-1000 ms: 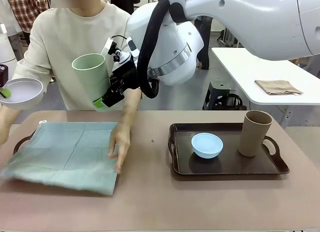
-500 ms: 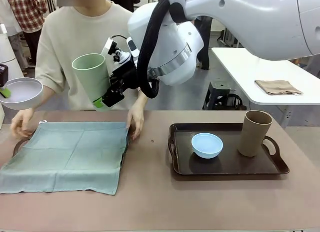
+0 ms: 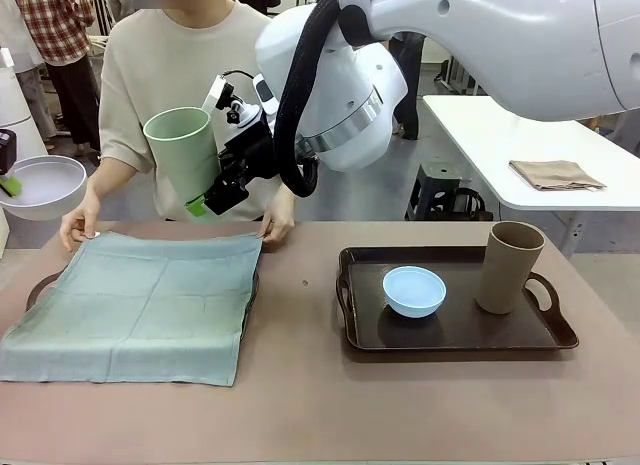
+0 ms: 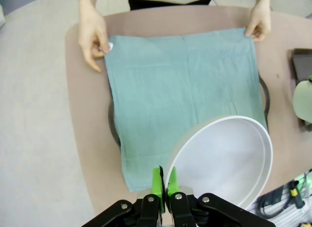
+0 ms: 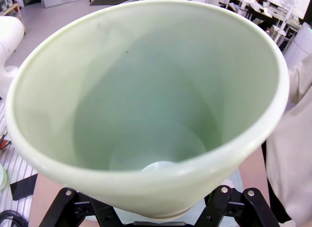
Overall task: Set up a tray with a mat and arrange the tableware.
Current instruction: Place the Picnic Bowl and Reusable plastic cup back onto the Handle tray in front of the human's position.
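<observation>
Over left half of table (image 3: 300, 405), above mat (image 3: 140, 305): left gripper (image 4: 165, 185) pinched on rim of white bowl (image 4: 224, 163), right gripper (image 3: 205, 200) clamped round near-upright pale green cup (image 3: 183, 150).

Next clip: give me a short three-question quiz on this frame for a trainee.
1. True or false: the light blue bowl sits on the dark tray beside the tan cup.
2. Which end effector holds the pale green cup: A, left; B, right?
3. Fill in: the person's hands hold the far corners of the ____.
Key: 1 true. 2 B, the right end effector. 3 green mat.
</observation>
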`<state>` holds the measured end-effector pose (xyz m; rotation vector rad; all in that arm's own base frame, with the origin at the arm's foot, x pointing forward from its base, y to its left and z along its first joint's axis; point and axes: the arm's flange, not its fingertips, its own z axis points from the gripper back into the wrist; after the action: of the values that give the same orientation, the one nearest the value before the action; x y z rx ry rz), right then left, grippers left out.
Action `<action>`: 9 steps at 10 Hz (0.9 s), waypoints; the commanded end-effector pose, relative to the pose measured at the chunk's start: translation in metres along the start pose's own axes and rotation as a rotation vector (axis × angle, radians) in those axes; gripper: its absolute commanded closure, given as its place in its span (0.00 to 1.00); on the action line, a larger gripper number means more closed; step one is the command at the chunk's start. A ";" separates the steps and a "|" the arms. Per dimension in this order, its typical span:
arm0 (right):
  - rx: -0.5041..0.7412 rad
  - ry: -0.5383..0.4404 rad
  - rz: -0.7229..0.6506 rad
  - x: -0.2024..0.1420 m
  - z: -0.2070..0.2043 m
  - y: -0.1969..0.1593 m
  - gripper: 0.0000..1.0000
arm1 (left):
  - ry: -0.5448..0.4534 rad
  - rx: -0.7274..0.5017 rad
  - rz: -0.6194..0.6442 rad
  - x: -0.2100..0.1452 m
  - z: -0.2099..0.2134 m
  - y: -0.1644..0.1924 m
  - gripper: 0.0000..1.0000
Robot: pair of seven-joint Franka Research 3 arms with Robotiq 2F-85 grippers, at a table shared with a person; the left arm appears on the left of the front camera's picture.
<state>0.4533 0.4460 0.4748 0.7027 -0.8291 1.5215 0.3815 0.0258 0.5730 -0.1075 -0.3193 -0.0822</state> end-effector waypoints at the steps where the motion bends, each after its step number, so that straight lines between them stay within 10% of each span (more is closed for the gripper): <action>1: 0.000 -0.004 0.004 0.001 0.000 -0.002 1.00 | 0.001 0.000 -0.002 0.001 0.000 0.001 1.00; 2: 0.000 -0.004 0.004 0.001 0.000 -0.002 1.00 | 0.001 0.000 -0.002 0.001 0.000 0.001 1.00; 3: 0.000 0.000 0.000 0.000 0.000 0.000 0.20 | 0.000 0.000 0.000 0.000 0.000 0.000 0.96; 9: 0.001 0.000 0.000 0.000 0.000 0.000 0.20 | 0.000 0.000 0.000 0.000 0.000 0.000 0.96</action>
<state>0.4529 0.4464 0.4748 0.7033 -0.8288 1.5223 0.3815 0.0258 0.5730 -0.1075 -0.3193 -0.0822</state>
